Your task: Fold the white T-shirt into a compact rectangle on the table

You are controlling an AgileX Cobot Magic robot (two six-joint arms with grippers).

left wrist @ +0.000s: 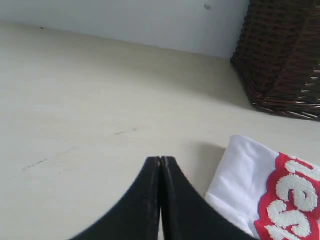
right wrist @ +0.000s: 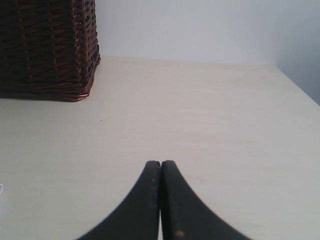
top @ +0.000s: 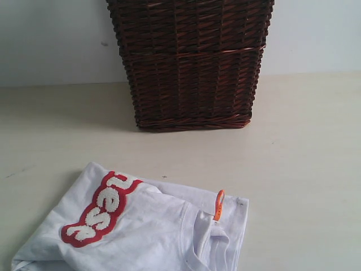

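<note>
The white T-shirt (top: 152,231) lies loosely folded on the table (top: 304,147) at the near edge of the exterior view, its red band of white letters (top: 98,210) slanting across the left part and an orange neck tag (top: 218,205) standing up at the right. In the left wrist view one corner of the T-shirt (left wrist: 250,175) shows beside my left gripper (left wrist: 160,159), which is shut and empty, hanging apart from the cloth. My right gripper (right wrist: 160,163) is shut too, over bare table (right wrist: 225,130), with nothing in it. Neither gripper appears in the exterior view.
A tall dark brown wicker basket (top: 192,62) stands at the back middle of the table, against a pale wall. It also shows as the basket (left wrist: 285,55) in the left wrist view and the basket (right wrist: 47,47) in the right wrist view. The table's right edge (right wrist: 300,90) is visible.
</note>
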